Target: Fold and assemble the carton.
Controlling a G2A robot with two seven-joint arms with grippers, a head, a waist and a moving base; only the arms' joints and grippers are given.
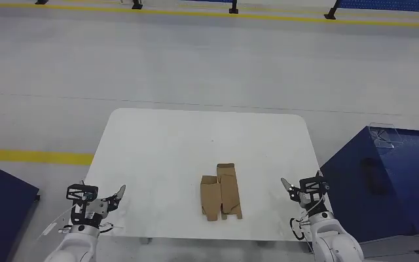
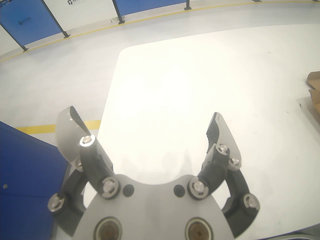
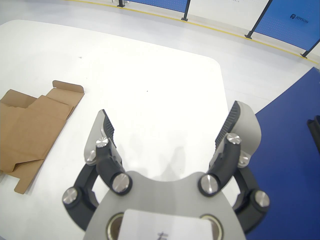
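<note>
The task was judged to be at its very start: the brown cardboard carton point(image 1: 220, 192) was seen lying flat on the white table point(image 1: 163, 144), near the table's front edge and roughly midway between the two arms, somewhat nearer the right one. No panel had been raised, no flap had been tucked, and no box shape had been formed. In the right wrist view its far end flaps were seen tilted up from the tabletop. The left gripper point(image 2: 144, 114) was held over the table's front left corner with its fingers spread wide and nothing between them, well apart from the carton. The right gripper point(image 3: 170, 109) was likewise held released and empty over the table's front right edge, near the carton but not touching it. Everything was therefore judged to be left: the blank had yet to be grasped, opened into a sleeve, and closed at its flaps. By count, one carton was seen, taken to be a single flattened piece, though its two long panels lay side by side. One table and two grippers were counted, and one blue cabinet point(image 1: 373, 190) stood just beside the table's right side.
</note>
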